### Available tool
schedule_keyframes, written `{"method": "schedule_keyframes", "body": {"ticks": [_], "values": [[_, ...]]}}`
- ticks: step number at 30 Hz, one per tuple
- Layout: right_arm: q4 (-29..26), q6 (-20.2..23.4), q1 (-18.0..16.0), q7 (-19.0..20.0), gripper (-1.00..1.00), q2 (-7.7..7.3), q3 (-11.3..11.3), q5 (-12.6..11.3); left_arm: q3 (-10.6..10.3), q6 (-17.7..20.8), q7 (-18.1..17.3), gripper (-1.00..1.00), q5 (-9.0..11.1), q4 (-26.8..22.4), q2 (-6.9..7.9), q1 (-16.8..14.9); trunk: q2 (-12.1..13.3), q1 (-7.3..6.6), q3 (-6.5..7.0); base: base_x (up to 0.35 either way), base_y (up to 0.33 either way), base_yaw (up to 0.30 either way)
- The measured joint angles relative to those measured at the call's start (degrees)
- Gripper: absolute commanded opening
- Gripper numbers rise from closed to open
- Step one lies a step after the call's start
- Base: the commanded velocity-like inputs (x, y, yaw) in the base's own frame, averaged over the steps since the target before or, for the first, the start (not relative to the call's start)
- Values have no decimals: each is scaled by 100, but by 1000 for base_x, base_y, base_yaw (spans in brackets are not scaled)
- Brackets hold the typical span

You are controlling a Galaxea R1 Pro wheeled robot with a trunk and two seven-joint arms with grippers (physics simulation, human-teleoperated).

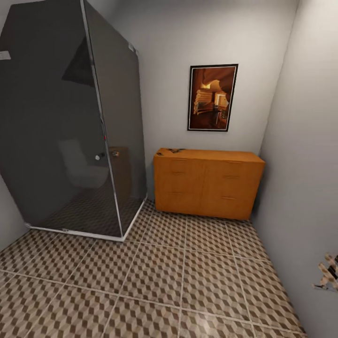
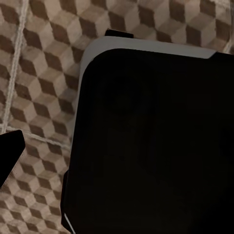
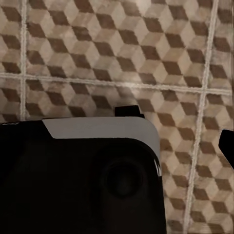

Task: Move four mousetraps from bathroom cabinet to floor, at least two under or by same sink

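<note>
Mousetraps (image 1: 176,150), seemingly, atop cabinet (image 1: 206,183) far ahead.

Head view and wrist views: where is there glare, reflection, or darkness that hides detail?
Head view: the dark glass shower cabin reflects pale shapes; small dark objects on the orange-brown wooden cabinet are too small to identify. Left wrist view: a black, featureless robot part hides much of the cube-patterned tile floor. Right wrist view: a soft pale sheen crosses the tiles.
</note>
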Motion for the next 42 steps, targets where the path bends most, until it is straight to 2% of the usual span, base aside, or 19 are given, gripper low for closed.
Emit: {"method": "schedule_keyframes", "body": {"ticks": [9, 42], "values": [[13, 7, -1, 7, 100, 20, -39, 46, 0, -2, 0, 100, 0, 1, 0, 0, -1, -3, -10, 104, 0, -67], [42, 0, -3, 22, 100, -13, -25, 59, -44, -1, 0, 100, -41, 6, -2, 0, -1, -4, -11, 330, 0, 0]]}}
